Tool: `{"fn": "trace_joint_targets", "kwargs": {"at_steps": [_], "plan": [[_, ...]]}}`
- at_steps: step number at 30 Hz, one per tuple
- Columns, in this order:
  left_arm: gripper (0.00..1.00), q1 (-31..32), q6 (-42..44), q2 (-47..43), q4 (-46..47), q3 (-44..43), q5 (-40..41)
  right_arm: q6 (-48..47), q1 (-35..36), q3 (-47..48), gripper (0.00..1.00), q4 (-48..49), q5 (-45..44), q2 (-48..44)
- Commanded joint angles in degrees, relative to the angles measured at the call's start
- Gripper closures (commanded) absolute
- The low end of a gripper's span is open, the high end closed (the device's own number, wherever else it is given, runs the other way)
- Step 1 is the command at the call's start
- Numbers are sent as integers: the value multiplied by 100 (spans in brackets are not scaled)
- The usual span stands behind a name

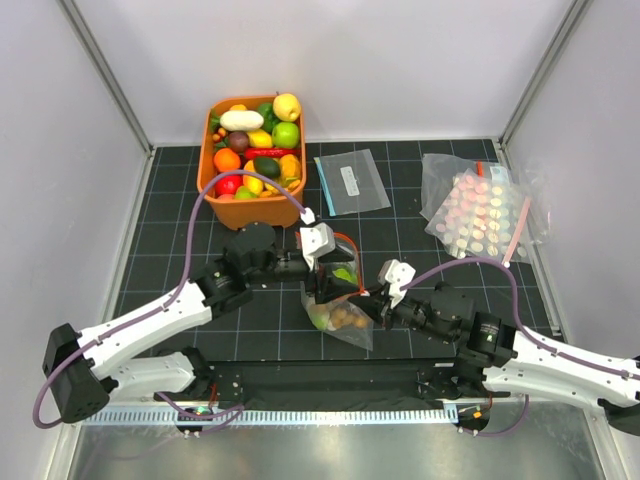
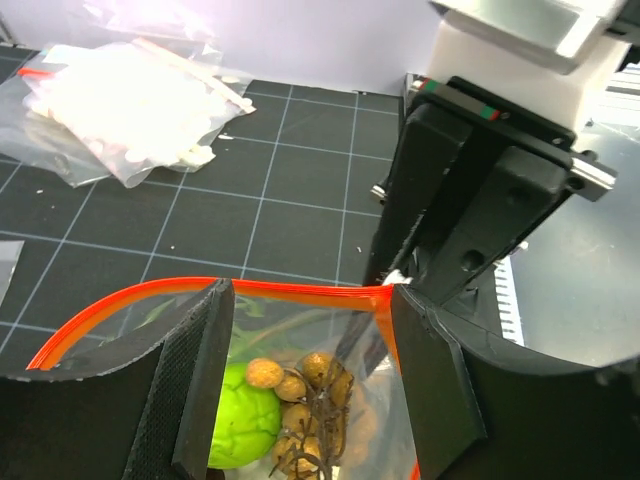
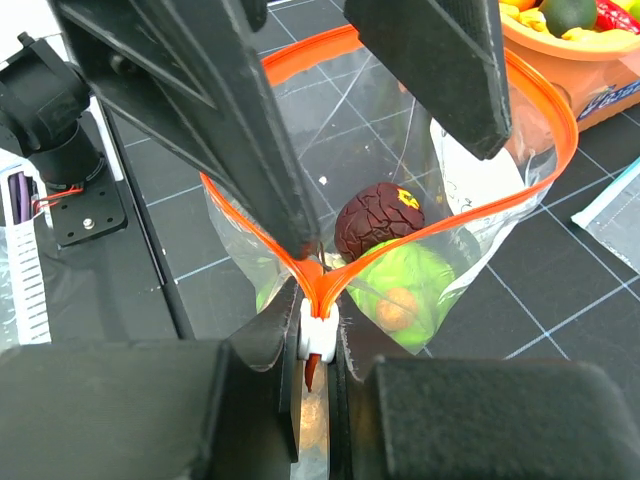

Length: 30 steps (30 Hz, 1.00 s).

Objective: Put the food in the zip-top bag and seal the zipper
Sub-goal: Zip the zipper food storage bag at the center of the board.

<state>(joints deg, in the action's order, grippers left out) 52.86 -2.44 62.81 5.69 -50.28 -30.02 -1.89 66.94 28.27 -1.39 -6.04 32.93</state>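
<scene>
At upper left, an orange basket [image 1: 204, 168] heaped with toy food. Just right of it, left gripper [image 2: 310, 300], fingers [image 2: 200, 380] spread wide at the mouth of the zip-top bag [image 1: 345, 320]. Mid-table, crinkly and clear, gaping, rimmed by the orange-red zipper [image 2: 300, 291]. Inside, a green cabbage [image 2: 245, 420], tan balls [image 2: 300, 385], a dark cracked fruit [image 3: 375, 225]. Further right, right gripper [image 3: 315, 360] pinched tight on the zipper's end at a white slider [image 3: 316, 338].

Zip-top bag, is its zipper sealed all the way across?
No, the zipper gapes in a wide loop, joined only at the end pinched by the right hand.
</scene>
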Motion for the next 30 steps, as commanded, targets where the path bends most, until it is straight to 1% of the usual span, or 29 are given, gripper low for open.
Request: {"fn": "trace_joint_targets", "kwargs": {"at_steps": [1,5,8,9,13,15,16,17,18,19,20,23,24,26,27,30], "plan": [[33,66,129,-154,-165,-298,-197,-83,-5,12,99,306,-143,-111],[32,242,182,-155,-437,-394,-101,-83,-5,-15,99,314,-248,-172],[32,514,568,-137,-981,-535,259,-75,-5,-32,99,306,-345,-225],[32,645,743,-154,-1165,-535,495,-66,-5,-41,99,306,-362,-243],[32,831,894,-225,-1272,-439,857,-57,-14,-76,99,350,-415,-304],[41,849,920,-181,-1299,-456,927,-57,-14,-76,99,358,-398,-313],[60,849,929,-137,-1325,-491,1015,-57,-23,-85,99,359,-380,-305],[71,849,955,-41,-1369,-526,1085,-57,-5,-102,99,376,-371,-313],[79,849,964,29,-1430,-579,1147,-57,-14,-94,99,393,-363,-313],[94,849,982,82,-1553,-666,1261,-57,-5,-102,99,394,-362,-296],[100,849,982,161,-1606,-719,1314,-48,-5,-111,99,420,-371,-304],[100,849,868,188,-1598,-755,1542,-22,-5,-146,96,481,-432,-278],[100,849,824,179,-1563,-729,1630,-4,-5,-164,88,542,-476,-287],[100,849,719,153,-1484,-711,1964,4,-5,-234,79,622,-538,-287],[100,849,684,118,-1457,-676,2078,13,-5,-295,71,709,-599,-296],[100,840,587,4,-1352,-597,2421,22,-5,-401,62,868,-687,-304]]}}
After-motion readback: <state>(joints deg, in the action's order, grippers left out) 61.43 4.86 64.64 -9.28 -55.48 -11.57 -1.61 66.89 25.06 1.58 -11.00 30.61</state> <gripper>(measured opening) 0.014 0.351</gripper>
